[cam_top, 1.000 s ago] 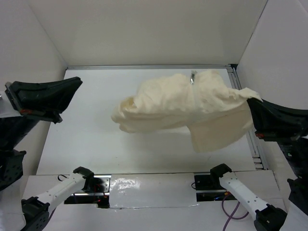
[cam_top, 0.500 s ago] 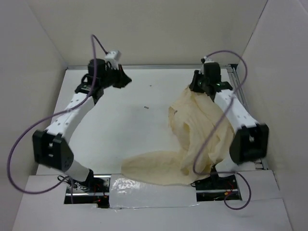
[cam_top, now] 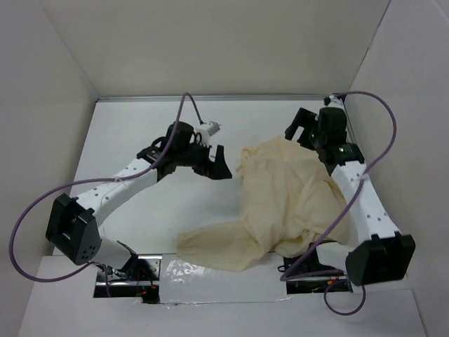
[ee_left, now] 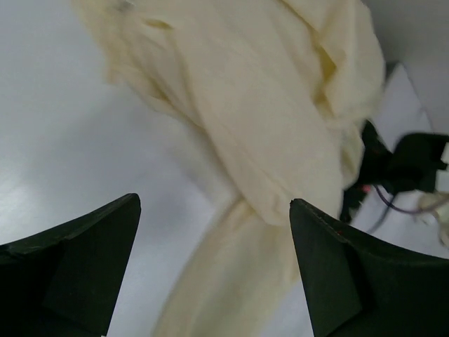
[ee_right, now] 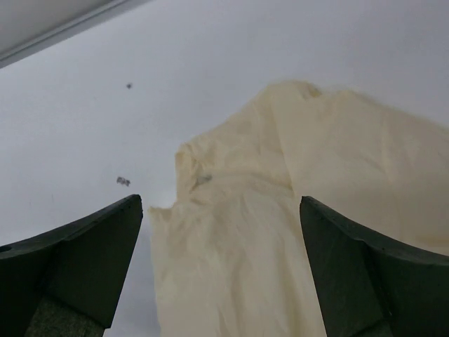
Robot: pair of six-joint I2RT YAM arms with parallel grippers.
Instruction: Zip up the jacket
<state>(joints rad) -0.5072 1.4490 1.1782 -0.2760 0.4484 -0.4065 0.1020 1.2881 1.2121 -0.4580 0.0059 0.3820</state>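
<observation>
The cream jacket (cam_top: 295, 189) lies crumpled on the right half of the white table, with one sleeve (cam_top: 210, 249) trailing to the near edge. A zipper pull shows in the folds. My left gripper (cam_top: 214, 167) hovers open just left of the jacket's left edge. In the left wrist view the jacket (ee_left: 266, 105) and sleeve lie ahead of the left gripper (ee_left: 212, 200), whose jaws hold nothing. My right gripper (cam_top: 298, 133) stands open over the jacket's far end. Below the right gripper (ee_right: 221, 198) lies the jacket (ee_right: 280, 239), with a tiny dark spot (ee_right: 203, 179).
White walls (cam_top: 63, 84) close in the table on the left, back and right. A metal rail (cam_top: 351, 133) runs along the right side. Purple cables (cam_top: 42, 203) loop off both arms. Small dark specks (ee_right: 123, 181) lie on the table left of the jacket.
The left gripper swung from the far left corner over to the jacket's left edge. The right gripper shifted right and let go of the cloth. Both jaws opened wide.
</observation>
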